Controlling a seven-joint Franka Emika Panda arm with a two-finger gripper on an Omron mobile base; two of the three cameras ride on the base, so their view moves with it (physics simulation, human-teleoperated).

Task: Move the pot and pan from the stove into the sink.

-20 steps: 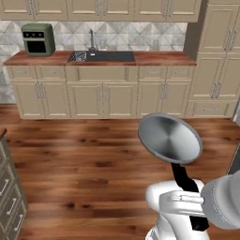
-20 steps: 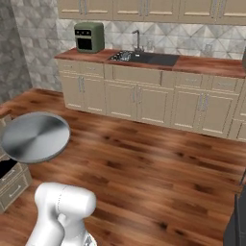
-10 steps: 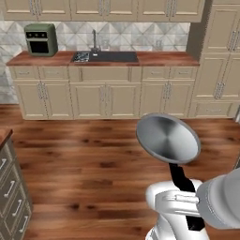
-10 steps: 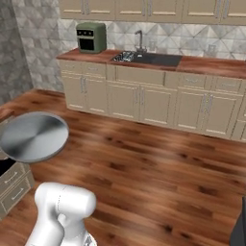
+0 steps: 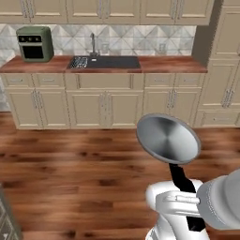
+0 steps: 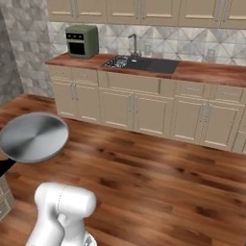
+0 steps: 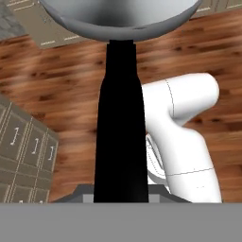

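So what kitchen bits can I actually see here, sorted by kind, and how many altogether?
Silver frying pan, carried by its black handle: 1
Black sink: 1
Grey faucet: 1
Green countertop oven: 1
Total: 4

The silver pan [image 6: 33, 137] hangs in the air over the wooden floor [image 6: 158, 178], its inside facing the camera, well apart from the sink [image 6: 144, 64]. The black sink is set in the brown worktop [image 6: 211, 74], a grey faucet [image 6: 133, 44] behind it and a green oven [image 6: 82, 41] to its left.
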